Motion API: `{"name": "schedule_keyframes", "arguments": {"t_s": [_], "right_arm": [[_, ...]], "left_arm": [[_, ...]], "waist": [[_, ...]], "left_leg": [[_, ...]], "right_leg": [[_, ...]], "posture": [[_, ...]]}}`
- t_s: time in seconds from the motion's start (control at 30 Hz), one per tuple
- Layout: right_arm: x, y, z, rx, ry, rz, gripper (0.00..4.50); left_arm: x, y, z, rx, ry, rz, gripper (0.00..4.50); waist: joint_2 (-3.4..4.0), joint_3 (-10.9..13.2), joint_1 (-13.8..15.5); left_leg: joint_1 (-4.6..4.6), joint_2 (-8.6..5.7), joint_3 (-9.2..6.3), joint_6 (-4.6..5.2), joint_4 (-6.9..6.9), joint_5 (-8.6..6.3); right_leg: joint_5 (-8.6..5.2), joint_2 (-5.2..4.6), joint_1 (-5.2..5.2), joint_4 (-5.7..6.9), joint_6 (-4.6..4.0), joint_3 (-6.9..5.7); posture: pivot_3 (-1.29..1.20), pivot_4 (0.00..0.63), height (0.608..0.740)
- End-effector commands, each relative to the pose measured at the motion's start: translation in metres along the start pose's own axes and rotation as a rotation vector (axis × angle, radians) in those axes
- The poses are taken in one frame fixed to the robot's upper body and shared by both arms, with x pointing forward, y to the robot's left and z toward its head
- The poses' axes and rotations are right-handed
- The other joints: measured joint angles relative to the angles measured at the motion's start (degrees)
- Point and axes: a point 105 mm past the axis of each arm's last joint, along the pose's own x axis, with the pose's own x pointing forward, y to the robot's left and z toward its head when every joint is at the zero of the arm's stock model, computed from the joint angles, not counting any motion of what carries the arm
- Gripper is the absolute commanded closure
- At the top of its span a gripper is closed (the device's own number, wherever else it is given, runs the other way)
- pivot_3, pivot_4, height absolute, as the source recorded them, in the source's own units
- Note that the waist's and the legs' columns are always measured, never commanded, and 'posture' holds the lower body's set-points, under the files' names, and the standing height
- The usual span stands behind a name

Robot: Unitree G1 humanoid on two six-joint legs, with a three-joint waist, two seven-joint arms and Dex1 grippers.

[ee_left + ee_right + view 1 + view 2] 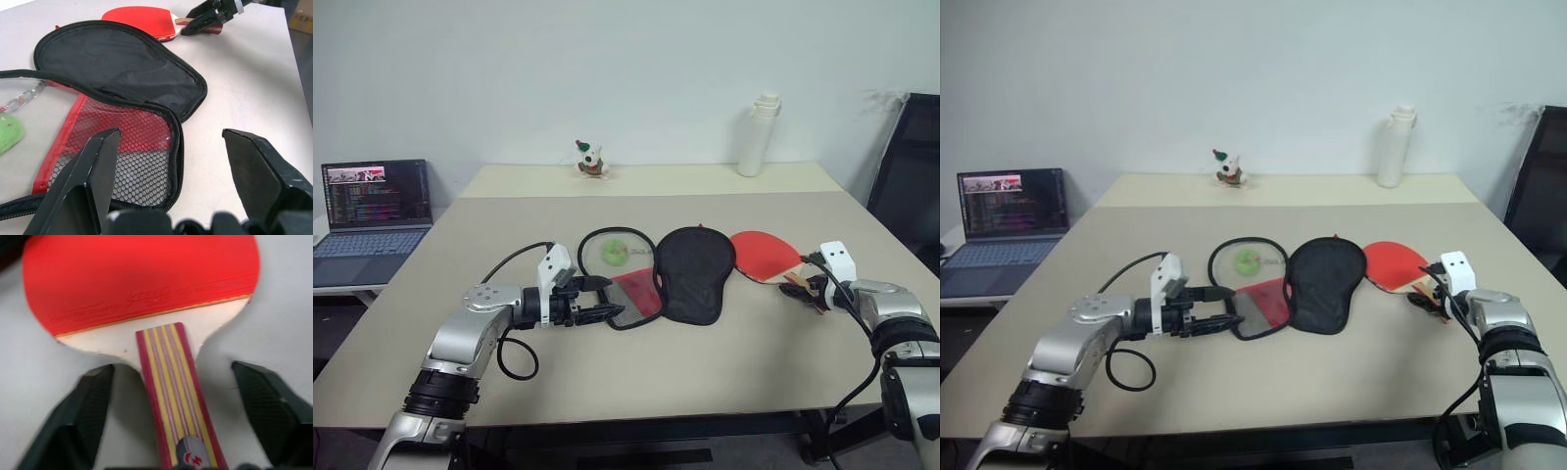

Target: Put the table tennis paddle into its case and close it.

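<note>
The table tennis paddle [762,252] lies flat on the table, red face up, with its striped handle [171,382] pointing toward my right gripper [173,374]. That gripper is open, one finger on each side of the handle and neither touching it. The case [695,274] lies unzipped at mid-table, its black half beside the paddle and its red mesh half [132,147] spread to the left. My left gripper [171,134] is open, its fingers [100,152] straddling the end of the mesh half.
A green ball [612,254] sits inside the case's zipper loop. A laptop [377,211] stands on a side desk at left. A white bottle [759,135] and a small toy figure [591,160] stand at the far edge. A black chair [911,186] is at right.
</note>
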Motion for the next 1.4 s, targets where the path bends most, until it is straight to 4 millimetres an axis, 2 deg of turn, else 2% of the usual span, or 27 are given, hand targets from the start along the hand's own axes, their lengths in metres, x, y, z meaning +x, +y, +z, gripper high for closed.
{"name": "schedule_keyframes", "arguments": {"t_s": [0.03,0.1,0.2,0.33,0.4,0.5,0.67,0.77,0.83,0.93,1.07,1.23,1.4], "right_arm": [[0.003,-0.008,-0.014,0.069,0.030,-0.090,1.93],[0.003,-0.012,-0.014,0.072,0.022,-0.127,2.61],[0.001,-0.016,-0.011,0.073,0.005,-0.166,3.39],[-0.003,-0.021,-0.004,0.079,-0.025,-0.199,3.42],[-0.009,-0.022,0.012,0.082,-0.079,-0.201,3.42],[-0.021,-0.012,0.041,0.099,-0.173,-0.173,3.42],[-0.050,0.027,0.072,0.133,-0.296,-0.113,3.42],[-0.064,0.055,0.080,0.168,-0.338,-0.084,3.42],[-0.069,0.085,0.081,0.212,-0.352,-0.034,3.42],[-0.068,0.136,0.079,0.329,-0.353,0.043,3.42],[-0.061,0.173,0.075,0.419,-0.324,0.076,3.42],[-0.043,0.191,0.069,0.449,-0.289,0.065,3.42],[-0.026,0.191,0.061,0.456,-0.263,0.027,3.42]], "left_arm": [[-0.005,0.003,0.011,0.056,-0.021,0.020,0.86],[-0.006,0.002,0.011,0.055,-0.021,0.021,0.86],[-0.006,0.001,0.010,0.052,-0.022,0.023,0.86],[-0.006,0.000,0.009,0.049,-0.023,0.025,0.86],[-0.007,0.000,0.009,0.048,-0.023,0.028,0.86],[-0.010,0.001,0.009,0.047,-0.026,0.039,0.86],[-0.018,0.003,0.008,0.040,-0.031,0.058,0.86],[-0.022,0.004,0.007,0.041,-0.029,0.073,0.86],[-0.024,0.005,0.007,0.041,-0.036,0.081,0.86],[-0.025,0.007,0.013,0.057,-0.066,0.087,0.86],[-0.026,0.012,0.030,0.078,-0.129,0.097,0.86],[-0.026,0.015,0.039,0.104,-0.144,0.108,0.86],[-0.027,0.014,0.036,0.108,-0.135,0.114,0.86]], "waist": [[-0.20,-0.1,0.0],[-0.37,-0.2,0.0],[-0.38,-0.2,0.0],[-0.39,-0.2,0.0],[-0.38,-0.2,0.0],[-0.25,-0.2,0.1],[0.04,0.0,-0.2],[0.06,0.0,-0.2],[0.06,0.0,-0.1],[0.06,0.0,-0.2],[0.07,0.0,0.2],[0.06,0.0,0.4],[0.06,0.0,-0.1]], "left_leg": [[0.03,0.01,0.03,0.00,0.00,0.00],[0.08,0.01,0.06,0.00,0.00,0.00],[0.12,-0.02,0.15,0.00,0.01,0.00],[0.12,-0.02,0.28,0.00,0.01,0.00],[0.11,-0.05,0.37,0.00,0.01,0.00],[-0.08,-0.09,0.47,0.00,0.01,0.00],[-0.35,0.04,0.47,0.01,-0.09,-0.01],[-0.34,0.11,0.43,0.01,-0.14,-0.01],[-0.34,0.14,0.39,0.01,-0.14,-0.01],[-0.33,0.15,0.38,0.01,-0.10,-0.01],[-0.35,0.09,0.39,0.01,-0.08,-0.01],[-0.47,-0.10,0.47,0.00,-0.06,-0.01],[-0.44,-0.05,0.58,0.00,-0.09,-0.01]], "right_leg": [[0.00,0.00,0.00,0.00,0.01,0.04],[0.01,0.00,0.04,0.00,0.02,0.07],[0.06,-0.04,0.07,-0.02,0.09,0.18],[0.13,-0.05,0.07,-0.13,0.21,0.29],[0.17,-0.09,0.07,-0.16,0.28,0.36],[0.20,-0.14,-0.14,-0.17,0.33,0.43],[0.30,-0.05,-0.50,-0.13,0.15,0.46],[0.18,0.01,-0.57,-0.03,0.23,0.42],[0.15,0.02,-0.59,0.03,0.25,0.39],[0.15,0.02,-0.60,0.09,0.25,0.38],[0.16,-0.01,-0.63,0.09,0.24,0.36],[0.26,-0.17,-0.62,-0.12,0.22,0.27],[0.30,-0.14,-0.64,-0.16,0.28,0.32]], "posture": [[0.00,0.150,0.740],[0.00,0.150,0.740],[0.00,0.150,0.740],[0.00,0.150,0.740],[0.00,0.150,0.740],[0.00,0.150,0.740],[0.00,0.150,0.740],[0.00,0.150,0.740],[0.00,0.150,0.740],[0.00,0.150,0.740],[0.00,0.150,0.740],[0.00,0.150,0.740],[0.00,0.150,0.740]]}}
